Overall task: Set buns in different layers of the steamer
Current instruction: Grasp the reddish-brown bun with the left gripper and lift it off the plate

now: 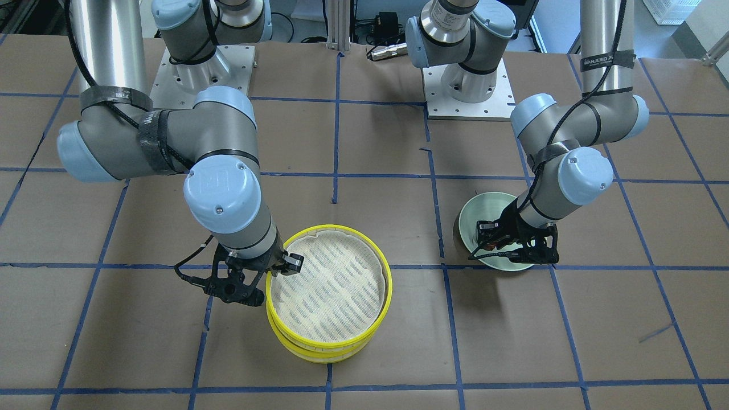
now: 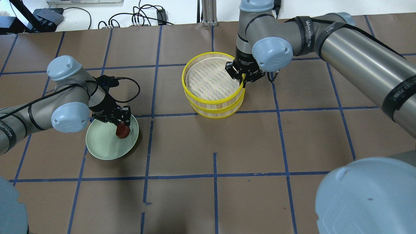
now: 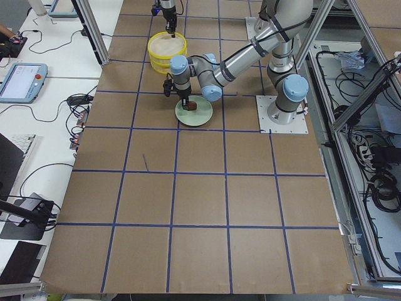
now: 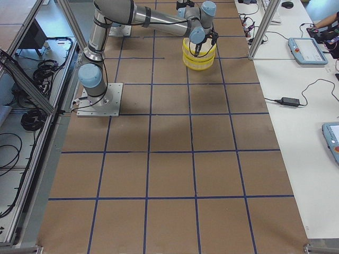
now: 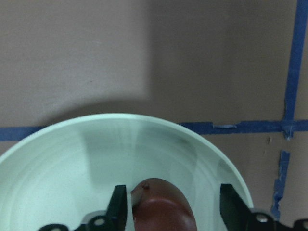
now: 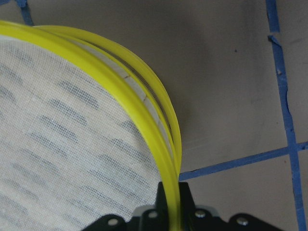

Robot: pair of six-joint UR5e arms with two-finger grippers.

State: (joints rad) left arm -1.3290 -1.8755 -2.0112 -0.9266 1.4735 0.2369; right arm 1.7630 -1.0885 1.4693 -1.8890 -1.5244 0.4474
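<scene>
The reddish-brown bun [image 2: 122, 130] lies on the pale green plate [image 2: 100, 146]. My left gripper [image 2: 122, 125] is open and straddles it. In the left wrist view, the bun [image 5: 161, 209] touches one finger [image 5: 119, 207], with a gap to the other. The steamer [image 2: 211, 100] is two stacked yellow-rimmed trays lined with dashed cloth. My right gripper [image 2: 243, 81] is shut on the top tray's rim [image 6: 144, 96]. The top tray sits a little askew on the lower one [image 1: 319, 353]. The white bun is not in view.
Brown paper with blue tape lines covers the table [image 2: 247, 146]. The plate [image 1: 478, 208] and the steamer stand about one grid square apart. Both arm bases [image 1: 467, 91] stand at the robot's edge of the table.
</scene>
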